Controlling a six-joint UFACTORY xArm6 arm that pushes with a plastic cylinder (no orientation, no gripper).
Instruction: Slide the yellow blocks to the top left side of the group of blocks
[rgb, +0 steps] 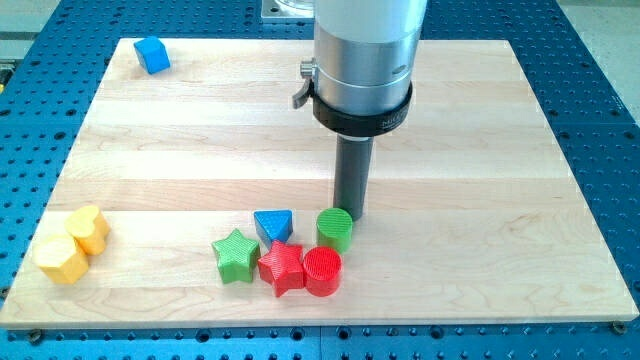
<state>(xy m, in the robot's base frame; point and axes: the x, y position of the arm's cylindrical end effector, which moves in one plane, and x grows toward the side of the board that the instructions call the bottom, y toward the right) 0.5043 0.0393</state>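
Two yellow blocks lie near the board's left edge: a yellow heart (90, 228) and a yellow hexagon (61, 260) just below-left of it, touching. A group sits at the bottom centre: green star (236, 255), blue triangle (273, 225), red star (283, 267), red cylinder (322, 271), green cylinder (335, 228). My tip (352, 217) stands just above-right of the green cylinder, touching or almost touching it. It is far to the right of the yellow blocks.
A blue cube (152, 55) lies alone at the board's top left corner. The wooden board (480, 150) rests on a blue perforated table. The arm's wide grey body hangs over the top centre.
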